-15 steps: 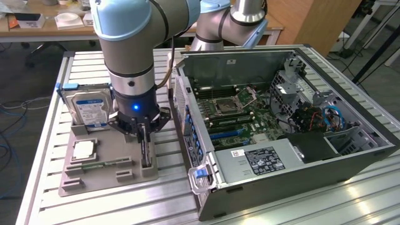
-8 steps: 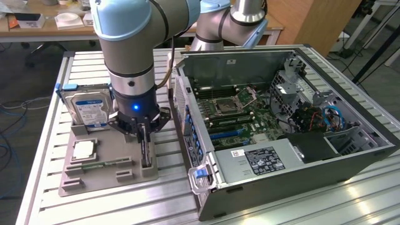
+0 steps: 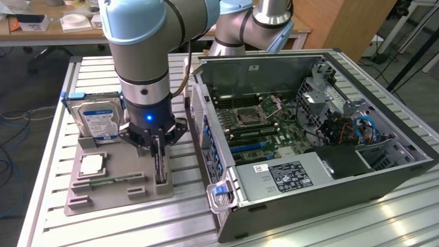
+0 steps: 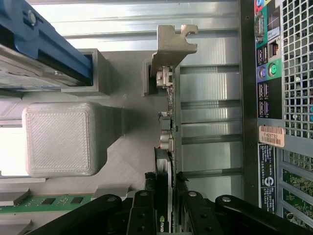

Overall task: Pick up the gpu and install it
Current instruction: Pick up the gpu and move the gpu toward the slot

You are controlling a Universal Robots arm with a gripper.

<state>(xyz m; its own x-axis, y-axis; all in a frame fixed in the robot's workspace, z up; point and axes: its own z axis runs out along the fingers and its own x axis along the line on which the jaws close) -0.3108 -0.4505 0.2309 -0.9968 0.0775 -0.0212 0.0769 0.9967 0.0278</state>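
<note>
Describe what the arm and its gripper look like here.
The arm has thick silver-grey cylindrical segments with pale blue joint caps, and a thin dark cable runs along its side. Its wrist end is black with a glowing blue light. The gripper is black, with slim linkage fingers.

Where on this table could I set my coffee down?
Bare table slats run nearest the exterior camera, past the grey fixture and computer case, and beyond the hard drive. Crowded: the gap between fixture and case, beside the gripper holding the gpu.
</note>
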